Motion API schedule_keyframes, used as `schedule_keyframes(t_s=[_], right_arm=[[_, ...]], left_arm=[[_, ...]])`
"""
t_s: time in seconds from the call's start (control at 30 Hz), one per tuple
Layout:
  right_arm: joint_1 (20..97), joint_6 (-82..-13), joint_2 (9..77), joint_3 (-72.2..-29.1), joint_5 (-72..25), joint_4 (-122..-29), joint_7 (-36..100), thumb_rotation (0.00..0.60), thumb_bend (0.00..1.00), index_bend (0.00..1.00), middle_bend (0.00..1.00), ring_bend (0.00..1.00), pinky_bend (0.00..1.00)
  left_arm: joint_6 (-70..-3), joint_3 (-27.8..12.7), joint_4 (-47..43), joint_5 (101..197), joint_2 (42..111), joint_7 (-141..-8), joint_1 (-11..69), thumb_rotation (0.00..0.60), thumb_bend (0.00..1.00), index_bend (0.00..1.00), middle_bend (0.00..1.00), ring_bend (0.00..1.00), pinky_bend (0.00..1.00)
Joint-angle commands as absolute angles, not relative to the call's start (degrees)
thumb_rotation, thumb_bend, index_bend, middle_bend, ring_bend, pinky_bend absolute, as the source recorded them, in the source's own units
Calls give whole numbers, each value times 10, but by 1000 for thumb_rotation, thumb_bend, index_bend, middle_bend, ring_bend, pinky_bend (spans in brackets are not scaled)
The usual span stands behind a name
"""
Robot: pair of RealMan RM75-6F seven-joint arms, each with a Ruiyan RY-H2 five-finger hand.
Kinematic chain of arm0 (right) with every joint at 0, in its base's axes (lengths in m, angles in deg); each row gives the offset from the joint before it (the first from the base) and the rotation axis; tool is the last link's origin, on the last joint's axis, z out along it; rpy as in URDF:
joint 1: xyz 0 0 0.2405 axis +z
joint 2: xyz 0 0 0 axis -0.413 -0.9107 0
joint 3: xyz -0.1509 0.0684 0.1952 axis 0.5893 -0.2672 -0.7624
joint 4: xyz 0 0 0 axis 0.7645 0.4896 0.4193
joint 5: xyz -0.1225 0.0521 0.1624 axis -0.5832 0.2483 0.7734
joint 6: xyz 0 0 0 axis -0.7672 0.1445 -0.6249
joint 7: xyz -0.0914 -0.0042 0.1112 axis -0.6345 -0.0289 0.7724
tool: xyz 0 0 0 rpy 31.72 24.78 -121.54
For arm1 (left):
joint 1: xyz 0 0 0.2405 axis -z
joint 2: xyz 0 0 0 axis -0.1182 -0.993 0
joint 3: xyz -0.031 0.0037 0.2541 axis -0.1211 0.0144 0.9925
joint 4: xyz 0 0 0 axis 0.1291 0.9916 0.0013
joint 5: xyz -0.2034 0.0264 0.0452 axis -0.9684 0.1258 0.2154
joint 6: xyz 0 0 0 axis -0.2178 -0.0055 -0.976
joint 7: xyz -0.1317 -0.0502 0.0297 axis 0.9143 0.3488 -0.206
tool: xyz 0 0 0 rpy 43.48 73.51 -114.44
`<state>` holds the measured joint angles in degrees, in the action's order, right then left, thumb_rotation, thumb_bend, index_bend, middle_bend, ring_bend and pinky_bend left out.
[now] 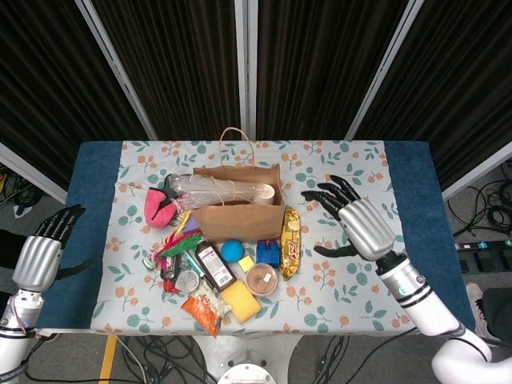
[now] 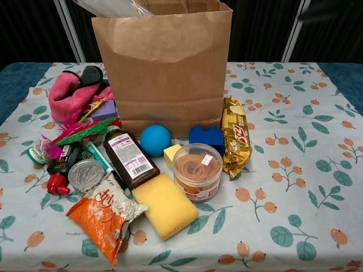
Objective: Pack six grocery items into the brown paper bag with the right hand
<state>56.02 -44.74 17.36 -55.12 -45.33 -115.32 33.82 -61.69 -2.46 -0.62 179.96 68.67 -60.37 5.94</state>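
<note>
The brown paper bag (image 1: 238, 200) stands upright near the back of the worktop (image 1: 416, 200), with what looks like a clear plastic packet (image 1: 216, 187) poking out of its top, hard to tell exactly. The right hand (image 1: 362, 226) hovers to the right of the bag, fingers spread, holding nothing. In front of the bag sit a blue ball (image 2: 155, 140), a gold snack bar (image 2: 235, 136) and a yellow sponge (image 2: 164, 205). The left hand (image 1: 40, 254) is far left of the bag, off the worktop edge, also empty with fingers apart.

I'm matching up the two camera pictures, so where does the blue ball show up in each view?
Head view: the blue ball lies just in front of the brown paper bag, near the picture's centre.
Chest view: the ball sits left of centre, at the bag's base.
Shared landmark: the dark blue block beside it.
</note>
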Motion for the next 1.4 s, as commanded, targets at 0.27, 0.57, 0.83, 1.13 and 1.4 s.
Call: schedule_keyframes(t_s=[0.27,0.57,0.83,1.13,1.4], right_arm=[[551,-402,181,-419,-648,-1044,223,600,0,185,256,131,69],[613,-345,248,-416,-676,-1016,203,600,0,191,236,98,30],[660,-297,323,-432,-646,-978,191,600,0,111,166,8,0],[688,-270,384,-441,-599,-949,173,600,0,108,165,5,0],[708,-245,421,-438,-563,-921,161,600,0,106,174,6,0]], left_arm=[[-623,-26,-15,1797,687,-620,55,600,142,146,199,149,225],[-632,-30,-19,1794,687,-629,50,600,142,146,199,149,225],[-634,-33,-8,1785,684,-620,44,600,142,146,199,149,225],[-624,-35,14,1777,690,-601,46,600,142,146,199,149,225],[-621,-37,35,1772,698,-583,45,600,142,146,199,149,225]])
